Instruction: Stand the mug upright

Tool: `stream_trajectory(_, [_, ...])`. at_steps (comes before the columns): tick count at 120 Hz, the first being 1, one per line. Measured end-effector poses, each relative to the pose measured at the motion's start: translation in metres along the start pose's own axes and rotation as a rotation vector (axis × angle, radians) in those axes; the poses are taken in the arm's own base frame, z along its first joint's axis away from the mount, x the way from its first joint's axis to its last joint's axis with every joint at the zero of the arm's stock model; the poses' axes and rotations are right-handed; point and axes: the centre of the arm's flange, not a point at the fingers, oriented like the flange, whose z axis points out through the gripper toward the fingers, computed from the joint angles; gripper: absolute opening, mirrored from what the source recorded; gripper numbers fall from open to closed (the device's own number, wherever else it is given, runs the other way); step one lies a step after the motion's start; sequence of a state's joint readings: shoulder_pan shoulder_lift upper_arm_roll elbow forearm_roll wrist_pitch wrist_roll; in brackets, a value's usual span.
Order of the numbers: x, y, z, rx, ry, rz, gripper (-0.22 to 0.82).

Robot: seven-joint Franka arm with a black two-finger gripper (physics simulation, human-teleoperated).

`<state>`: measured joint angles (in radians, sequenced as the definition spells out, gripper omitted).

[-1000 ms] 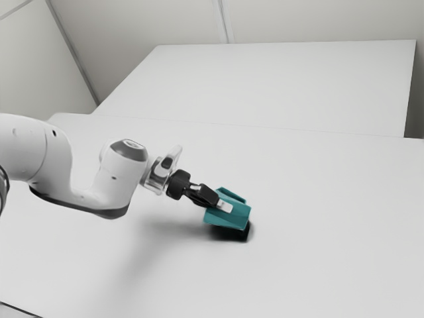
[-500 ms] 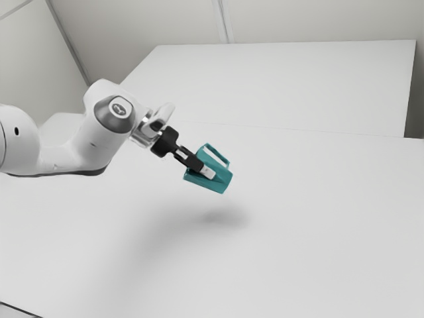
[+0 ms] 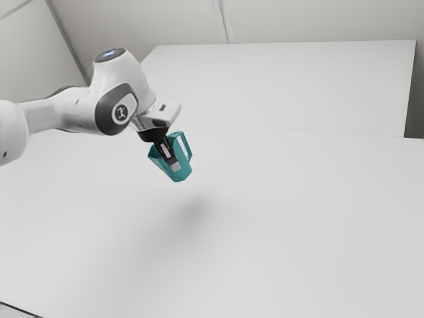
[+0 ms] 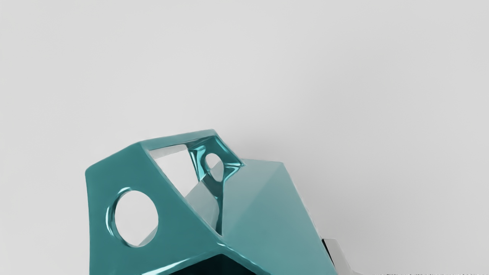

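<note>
Teal mug (image 3: 183,171), tilted, clamped between jaws; pale table (image 3: 278,225) below

Teal faceted mug (image 4: 271,214), holed handle (image 4: 126,168), pale fingertip (image 4: 338,256) alongside

You have a smooth, matte white tabletop (image 3: 298,252) spreading broadly through the exterior view. Its far edge (image 3: 298,130) runs as a thin, slightly slanting line out toward three o'clock. Toward eight o'clock, you can see a dark line (image 3: 20,309) cutting the corner. A soft grey shadow (image 3: 192,213) lies on the top, just off centre toward seven o'clock.
</note>
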<state>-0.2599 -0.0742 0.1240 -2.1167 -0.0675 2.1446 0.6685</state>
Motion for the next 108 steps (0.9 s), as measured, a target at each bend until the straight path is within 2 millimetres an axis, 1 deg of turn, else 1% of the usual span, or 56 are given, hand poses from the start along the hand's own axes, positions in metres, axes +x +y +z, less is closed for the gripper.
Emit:
stream_trajectory(15, [-0.006, 0.006, 0.005, 0.032, -0.042, -0.040, -0.17])
stream_trajectory(30, [-0.015, 0.008, 0.017, 0.042, -0.077, -0.093, -0.18])
stream_trajectory(45, [-0.020, 0.009, 0.029, 0.048, -0.096, -0.142, -0.18])
stream_trajectory(67, [-0.020, 0.007, 0.046, 0.049, -0.112, -0.201, -0.15])
stream_trajectory(108, [-0.019, 0.005, 0.075, 0.047, -0.144, -0.271, -0.15])
